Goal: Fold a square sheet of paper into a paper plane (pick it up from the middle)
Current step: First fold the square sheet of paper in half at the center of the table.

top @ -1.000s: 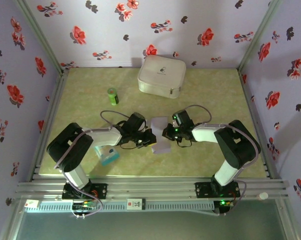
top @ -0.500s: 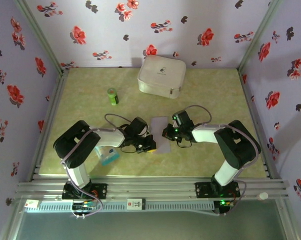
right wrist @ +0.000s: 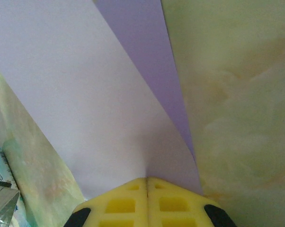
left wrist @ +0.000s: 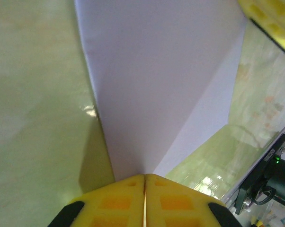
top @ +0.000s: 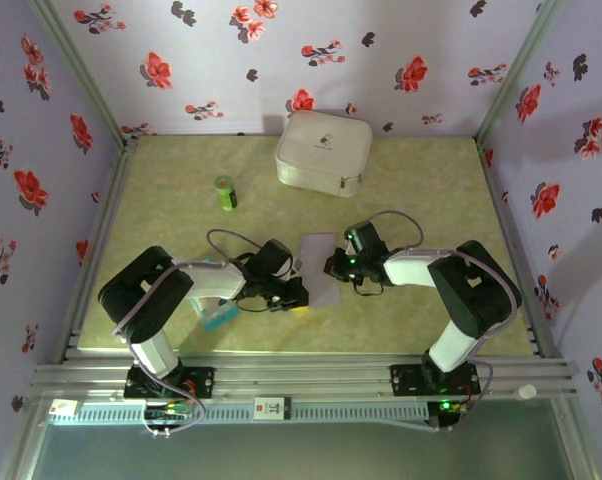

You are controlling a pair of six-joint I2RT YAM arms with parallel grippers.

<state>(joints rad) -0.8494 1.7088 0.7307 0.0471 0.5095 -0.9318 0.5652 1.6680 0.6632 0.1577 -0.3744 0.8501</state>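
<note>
Two grippers met over the square sheet of paper (top: 319, 268), which lay a little below the middle of the top view on the pale green table (top: 181, 170). From above the sheet looked like an upright pale lavender rectangle, taller than wide. The left gripper (top: 299, 294) reached its lower left edge. The right gripper (top: 331, 268) reached its right edge, a little higher in the frame.

In the left wrist view, the left gripper (left wrist: 145, 178) showed its yellow fingers (left wrist: 114, 201) pressed together with only a hairline seam between them. The sheet (left wrist: 156, 85) narrowed down into that seam, seemingly nipped there. A crease ran from the fingertips toward the upper right of the frame, and a shadow lay along the sheet's left edge. Another yellow finger showed in the upper right corner.

In the right wrist view, the right gripper (right wrist: 147, 181) was likewise closed tight, its fingers (right wrist: 175, 203) touching. The sheet (right wrist: 85, 94) curved up into their tips, so it appeared pinched. A darker lavender layer showed along the sheet's right side.

A white case (top: 323, 152) sat at the upper middle of the top view, well apart from the sheet. A green bottle (top: 226, 192) lay to its lower left. A blue-and-white packet (top: 219, 315) lay beside the left arm.
</note>
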